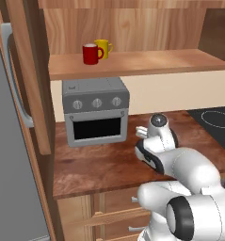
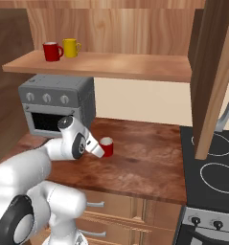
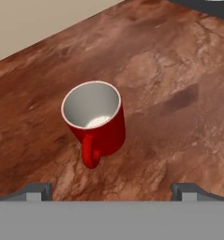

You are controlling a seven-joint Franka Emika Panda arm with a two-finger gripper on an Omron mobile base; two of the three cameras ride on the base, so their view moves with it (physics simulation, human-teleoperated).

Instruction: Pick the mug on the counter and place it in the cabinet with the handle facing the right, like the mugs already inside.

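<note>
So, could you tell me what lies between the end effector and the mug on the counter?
Nothing: in the hand view, bare counter separates the open end effector from the mug.

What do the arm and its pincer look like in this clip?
The arm is built of glossy white rounded shells with dark grey to black rings and caps at its joints. No cables are visible. The pincer shows as two small dark grey, blocky fingertips in the hand view.
</note>
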